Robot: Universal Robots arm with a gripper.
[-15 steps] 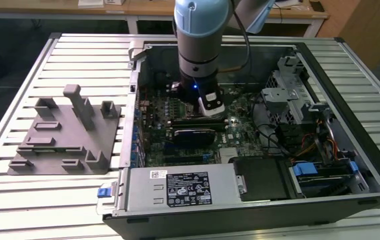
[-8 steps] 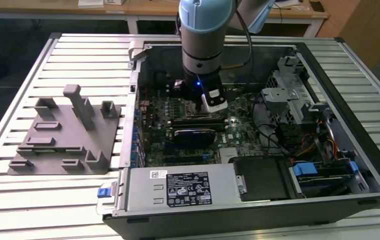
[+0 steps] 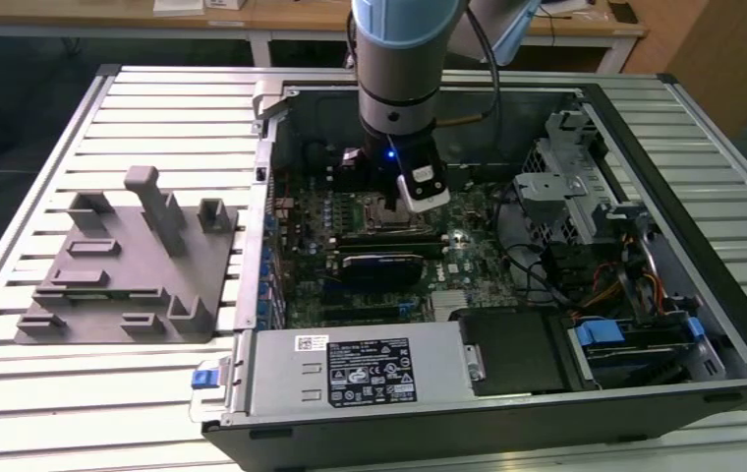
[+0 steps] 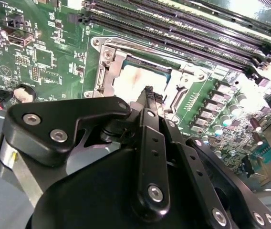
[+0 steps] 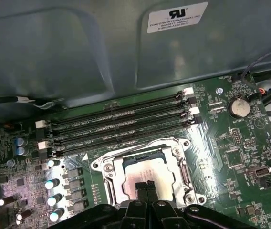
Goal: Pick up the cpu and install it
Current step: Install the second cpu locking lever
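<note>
While the arm is reaching down into the open computer case point(image 3: 688, 324), the hand point(image 5: 146, 187) is hovering with fingertips pressed together, gripping nothing, right over the cpu point(image 5: 142, 172), which is sitting inside the socket frame point(image 5: 108, 177) (seemingly already seated there).

Your exterior view looks down from high and a little way off onto the slatted table point(image 3: 150, 393), with the open computer case point(image 3: 688, 324) filling the centre and right of the frame and the grey block point(image 3: 131, 261) at mid left. The arm point(image 3: 407, 59) drops in from the top centre.

Your first wrist view sits close above the motherboard point(image 5: 231, 157), facing the case wall in the upper half of the frame; the socket point(image 5: 147, 167) lies at lower centre.

Your second wrist view looks along the gripper point(image 4: 148, 93), whose dark body takes the lower half; the socket point(image 4: 126, 78) sits just above centre.

Both wrist views share the socket and the memory slots point(image 5: 121, 126) point(image 4: 173, 28).
</note>
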